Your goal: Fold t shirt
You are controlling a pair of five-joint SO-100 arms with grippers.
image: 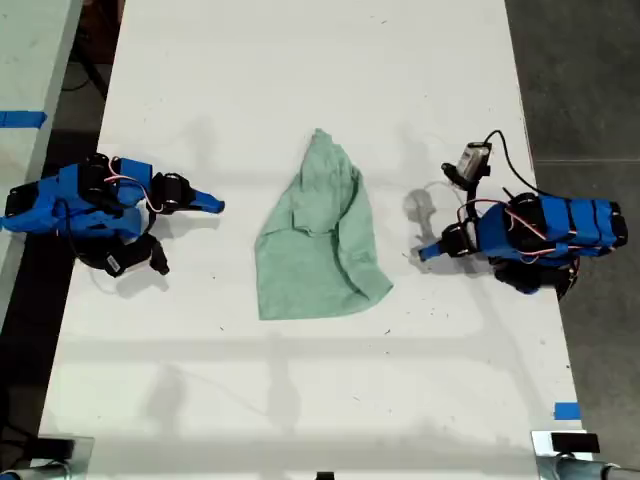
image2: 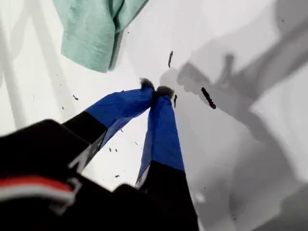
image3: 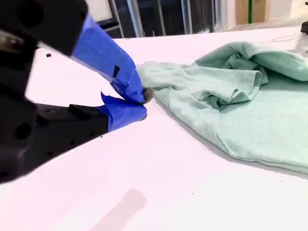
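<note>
T shirt (image: 318, 235): pale mint green, wrinkled, partly folded, flat on table, pointed end up; lies between both grippers' fingertips, touching neither.

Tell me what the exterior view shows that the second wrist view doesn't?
Only the exterior view: my first gripper, a blue tape patch, and the whole t shirt narrowing to a point. Only the second wrist view: upright bars beyond the table. Both: the t shirt and my second gripper, jaws shut, holding nothing.
</note>
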